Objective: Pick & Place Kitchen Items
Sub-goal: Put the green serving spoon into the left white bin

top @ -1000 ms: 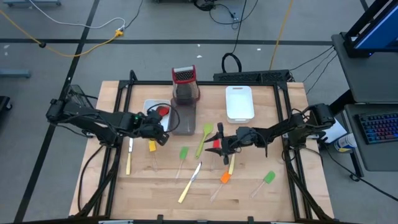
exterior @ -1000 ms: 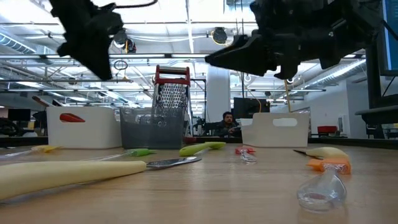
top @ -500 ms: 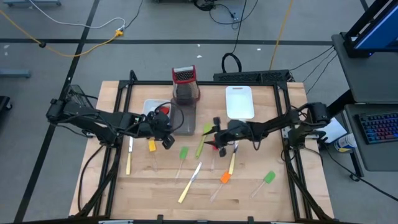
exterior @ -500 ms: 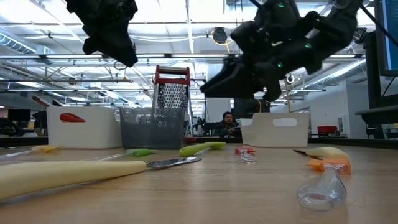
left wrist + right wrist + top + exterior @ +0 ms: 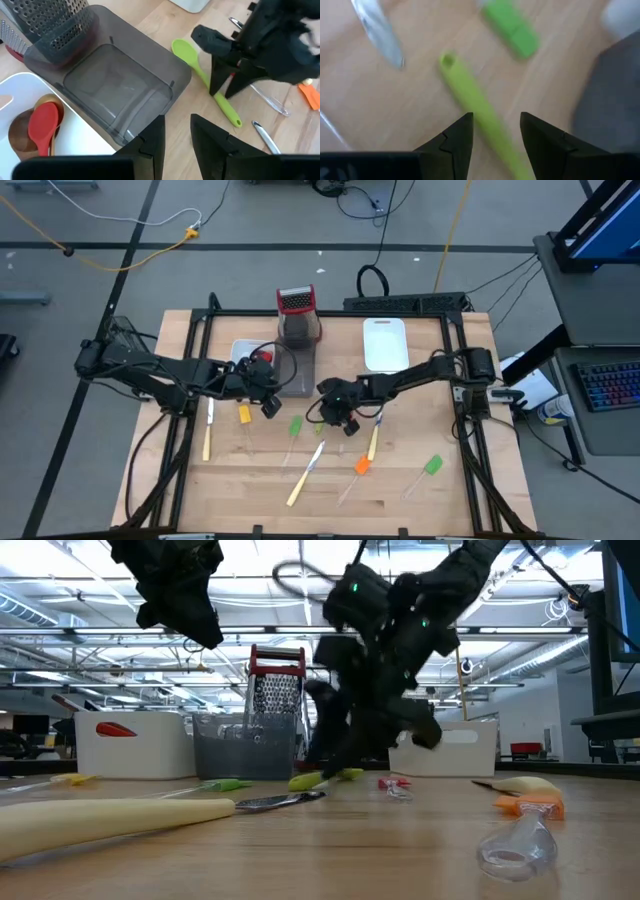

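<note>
A green spoon (image 5: 200,75) lies flat on the wooden table, just in front of the grey tray (image 5: 115,85). My right gripper (image 5: 223,92) is open and slants down over the spoon's handle (image 5: 470,95), with one finger on each side of it. My left gripper (image 5: 177,120) hovers open above the grey tray's near edge with nothing between its fingers. A red spoon (image 5: 42,120) and a wooden spoon lie in the white tray (image 5: 240,350) at the left. The high view shows my right gripper (image 5: 330,418) at the table's middle and my left gripper (image 5: 270,406) to its left. My right gripper straddles the green spoon's handle (image 5: 485,125) from above, slanting down, with its fingers across the handle. I cannot tell whether either finger touches it. The spoon lies flat on the table.
A red-topped grater (image 5: 297,315) stands behind the grey tray, and a second white tray (image 5: 385,345) sits at the far right. Scattered on the near half are green spatulas (image 5: 294,427) (image 5: 432,465), an orange spatula (image 5: 361,466), a yellow spatula (image 5: 244,415) and knives (image 5: 306,470) (image 5: 208,435).
My right gripper has swung toward the table's left and come down, and its fingers have tipped from nearly level to slanting down over the green spoon's handle. My left gripper has turned a little and moved a little to the right and up above the grey tray. No utensil has moved.
</note>
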### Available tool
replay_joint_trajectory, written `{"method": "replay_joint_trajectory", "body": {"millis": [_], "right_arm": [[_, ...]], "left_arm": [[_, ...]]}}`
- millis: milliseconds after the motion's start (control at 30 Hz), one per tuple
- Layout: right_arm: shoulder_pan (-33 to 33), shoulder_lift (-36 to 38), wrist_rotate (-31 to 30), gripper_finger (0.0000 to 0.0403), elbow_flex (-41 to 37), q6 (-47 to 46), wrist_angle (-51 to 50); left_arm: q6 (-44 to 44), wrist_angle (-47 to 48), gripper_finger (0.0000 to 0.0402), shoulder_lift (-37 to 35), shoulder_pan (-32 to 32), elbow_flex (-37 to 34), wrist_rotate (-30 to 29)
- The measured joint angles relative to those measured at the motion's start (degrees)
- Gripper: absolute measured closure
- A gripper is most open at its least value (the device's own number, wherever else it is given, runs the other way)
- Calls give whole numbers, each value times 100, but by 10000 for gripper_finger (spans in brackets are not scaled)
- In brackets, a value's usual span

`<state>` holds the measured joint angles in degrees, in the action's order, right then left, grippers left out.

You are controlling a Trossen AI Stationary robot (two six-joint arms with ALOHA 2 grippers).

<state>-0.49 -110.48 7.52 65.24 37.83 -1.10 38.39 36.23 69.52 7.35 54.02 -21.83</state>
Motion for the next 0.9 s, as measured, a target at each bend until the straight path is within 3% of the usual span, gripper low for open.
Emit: {"method": "replay_joint_trajectory", "body": {"millis": [300, 400, 900], "right_arm": [[-254, -71, 134, 246, 1, 140, -67], [-387, -78, 494, 250, 1, 142, -118], [-302, -59, 1081, 359, 6, 700, -410]], "left_arm": [[-17, -15, 309, 0, 0, 0, 9], [-18, -15, 309, 0, 0, 0, 35], [-66, -31, 309, 0, 0, 0, 88]]}}
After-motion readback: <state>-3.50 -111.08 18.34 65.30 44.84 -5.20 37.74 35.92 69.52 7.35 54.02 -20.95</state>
